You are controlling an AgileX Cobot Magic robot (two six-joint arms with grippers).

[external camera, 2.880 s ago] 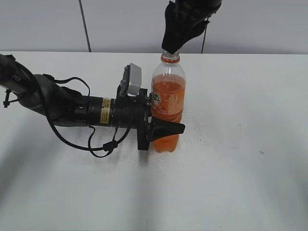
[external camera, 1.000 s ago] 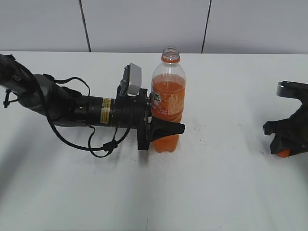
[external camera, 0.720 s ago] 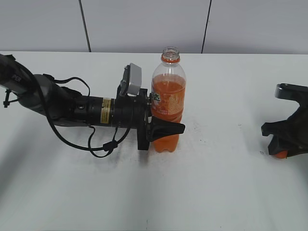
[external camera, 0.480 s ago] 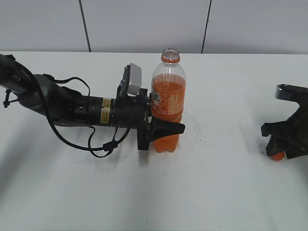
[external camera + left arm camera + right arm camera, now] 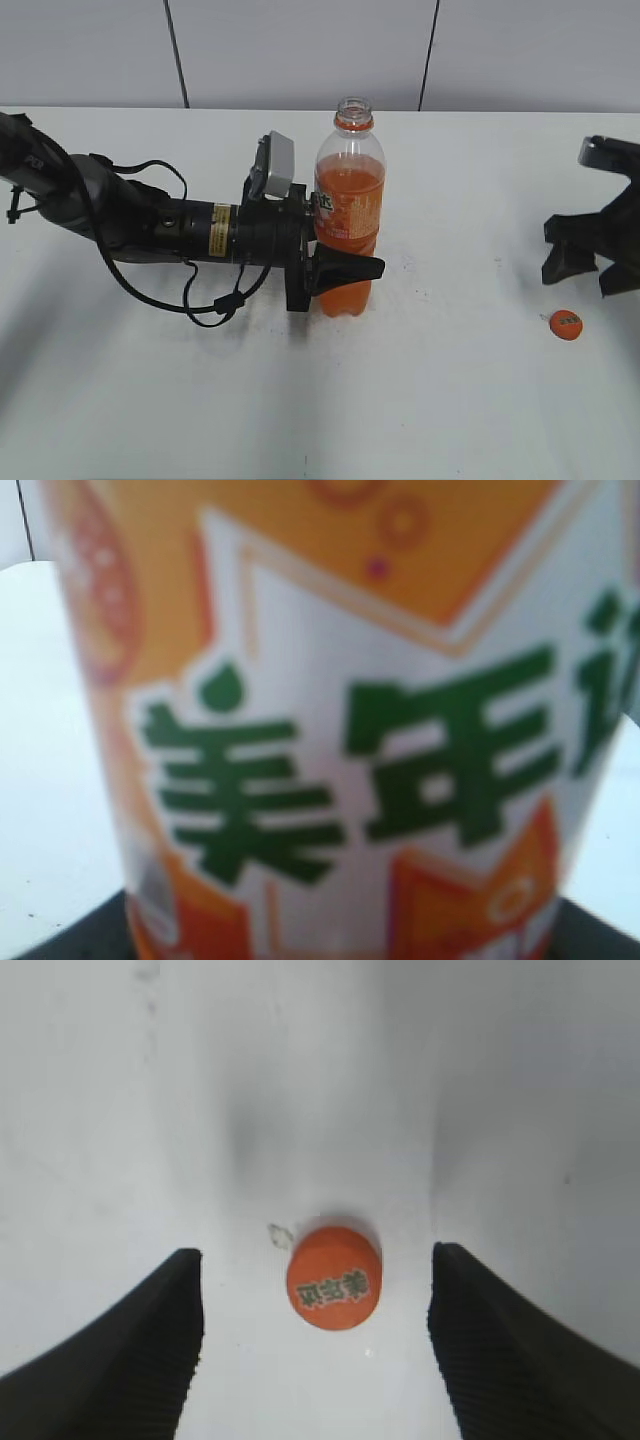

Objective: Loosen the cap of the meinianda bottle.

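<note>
A white table point(image 5: 150, 400) fills most of the exterior view, from the grey wall panels at the top down to the bottom edge, with faint dark specks near its middle. The meinianda bottle point(image 5: 349, 215) stands upright on it just right of centre, its neck open. The cap point(image 5: 567, 324) lies flat on the table at the right of the frame, logo side up, well apart from the bottle, with a tiny pale fleck beside it in the right wrist view.
</note>
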